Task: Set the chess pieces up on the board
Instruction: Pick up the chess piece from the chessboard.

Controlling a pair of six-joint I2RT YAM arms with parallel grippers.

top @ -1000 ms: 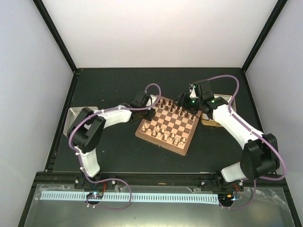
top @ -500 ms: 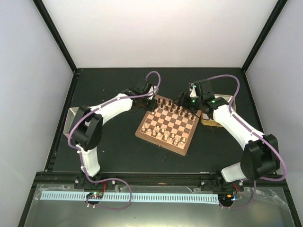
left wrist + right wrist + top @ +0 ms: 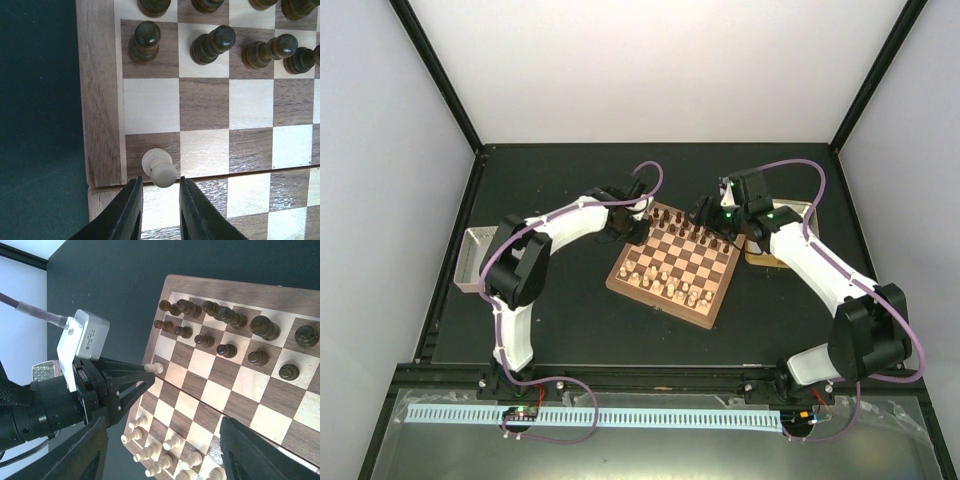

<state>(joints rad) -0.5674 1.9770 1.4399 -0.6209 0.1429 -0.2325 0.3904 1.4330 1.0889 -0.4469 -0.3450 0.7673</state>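
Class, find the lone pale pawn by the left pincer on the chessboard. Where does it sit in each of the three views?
Top external: too small to make out, by the left pincer at the left edge of the board.
Left wrist: pale pawn, bottom centre, between the pincer's tips.
Right wrist: left of centre, at the pincer's tips.
Shared landmark: the left pincer.

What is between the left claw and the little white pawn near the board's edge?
Nothing visible. The pale pawn stands just ahead of the left gripper, jaws open, on an edge square of the board. Squares beside it are bare; the dark pieces stand farther on.
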